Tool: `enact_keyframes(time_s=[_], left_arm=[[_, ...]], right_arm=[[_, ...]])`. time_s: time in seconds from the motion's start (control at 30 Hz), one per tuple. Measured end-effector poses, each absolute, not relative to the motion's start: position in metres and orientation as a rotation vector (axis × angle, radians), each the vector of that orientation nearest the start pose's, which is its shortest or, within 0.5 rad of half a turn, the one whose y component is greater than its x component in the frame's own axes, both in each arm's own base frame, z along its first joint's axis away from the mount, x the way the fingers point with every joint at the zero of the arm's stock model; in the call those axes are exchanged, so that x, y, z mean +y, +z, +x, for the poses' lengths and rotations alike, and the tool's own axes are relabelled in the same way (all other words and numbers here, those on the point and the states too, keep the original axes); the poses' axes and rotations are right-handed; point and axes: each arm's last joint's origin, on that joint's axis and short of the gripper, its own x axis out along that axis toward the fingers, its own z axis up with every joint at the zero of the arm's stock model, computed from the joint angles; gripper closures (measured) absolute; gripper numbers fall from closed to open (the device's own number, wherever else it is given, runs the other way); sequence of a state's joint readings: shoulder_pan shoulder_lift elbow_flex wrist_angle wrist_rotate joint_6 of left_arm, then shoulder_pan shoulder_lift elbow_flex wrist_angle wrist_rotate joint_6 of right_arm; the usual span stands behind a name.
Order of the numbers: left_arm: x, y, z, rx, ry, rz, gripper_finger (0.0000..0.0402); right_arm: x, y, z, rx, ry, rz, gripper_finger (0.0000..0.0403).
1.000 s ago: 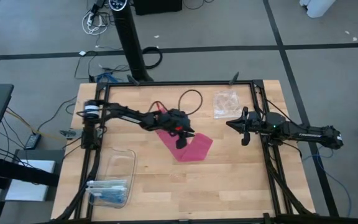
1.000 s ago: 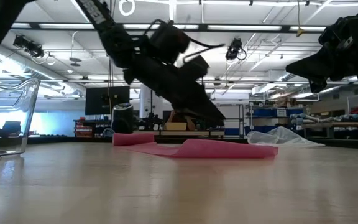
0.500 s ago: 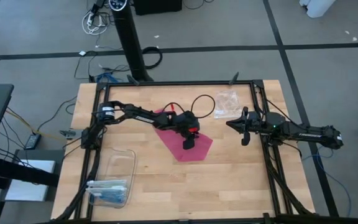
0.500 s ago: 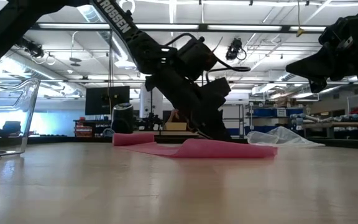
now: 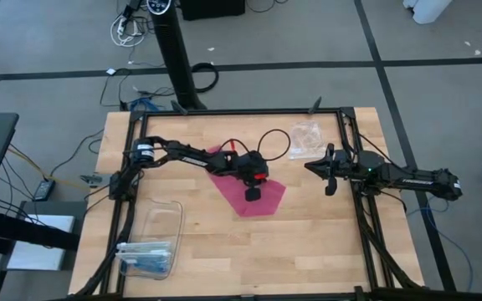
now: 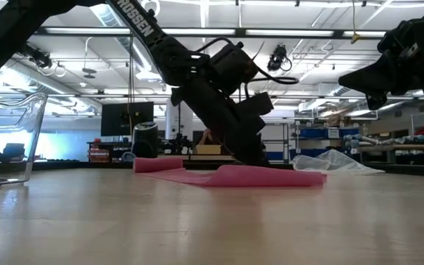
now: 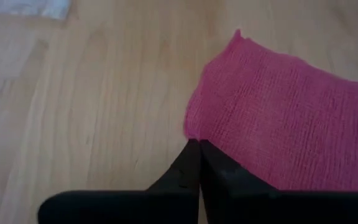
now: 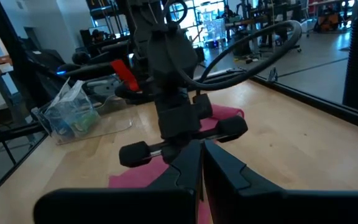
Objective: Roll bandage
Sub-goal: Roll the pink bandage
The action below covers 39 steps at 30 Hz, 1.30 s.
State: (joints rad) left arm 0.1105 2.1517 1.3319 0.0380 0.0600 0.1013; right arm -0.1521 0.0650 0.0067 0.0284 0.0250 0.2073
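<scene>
The magenta-pink strip of soft, open-weave stretchy fabric, the bandage (image 5: pixel 249 194), lies unrolled and nearly flat in the middle of the pale wooden table (image 5: pixel 308 242), running slantwise from behind the left arm toward the table's centre. Its free end is broad and roughly square-cut, with one corner drawn to a small point (image 7: pixel 236 34); in the low view the cloth (image 6: pixel 256 177) humps slightly above the boards, and a thicker fold sits at its far end. The left gripper (image 5: pixel 253 194) is pressed down at the edge of the bandage near that free end, its two dark fingers (image 7: pixel 194 171) brought together; whether any cloth is pinched between them I cannot tell. The right gripper (image 5: pixel 328 173) hangs above the table near its right edge, fingers together, holding nothing.
</scene>
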Motion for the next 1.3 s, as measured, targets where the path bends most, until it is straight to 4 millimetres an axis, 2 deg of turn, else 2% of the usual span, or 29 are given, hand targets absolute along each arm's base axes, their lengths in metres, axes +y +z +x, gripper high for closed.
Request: enact_keyframes(time_s=[0.2, 0.53, 0.6, 0.8, 1.07, 1.3], left_arm=[[0.02, 0.132, 0.444, 0.793, 0.009, 0.076, 0.0397], [-0.039, 0.189, 0.456, 0.685, 0.061, 0.051, 0.0399], [-0.052, 0.195, 0.456, 0.668, 0.052, 0.028, 0.04], [-0.098, 0.194, 0.447, 0.678, 0.029, -0.052, 0.04], [-0.167, 0.192, 0.423, 0.67, 0.055, -0.088, 0.04], [-0.198, 0.179, 0.403, 0.669, 0.089, -0.21, 0.0392]], right_arm=[[-0.016, 0.163, 0.1, 0.011, -0.18, 0.209, 0.038], [-0.016, 0.164, 0.1, 0.001, -0.178, 0.208, 0.038], [-0.016, 0.165, 0.1, -0.008, -0.177, 0.207, 0.038], [-0.016, 0.166, 0.1, -0.018, -0.176, 0.207, 0.038], [-0.016, 0.166, 0.1, -0.018, -0.176, 0.207, 0.038], [-0.016, 0.166, 0.1, -0.018, -0.176, 0.207, 0.038]])
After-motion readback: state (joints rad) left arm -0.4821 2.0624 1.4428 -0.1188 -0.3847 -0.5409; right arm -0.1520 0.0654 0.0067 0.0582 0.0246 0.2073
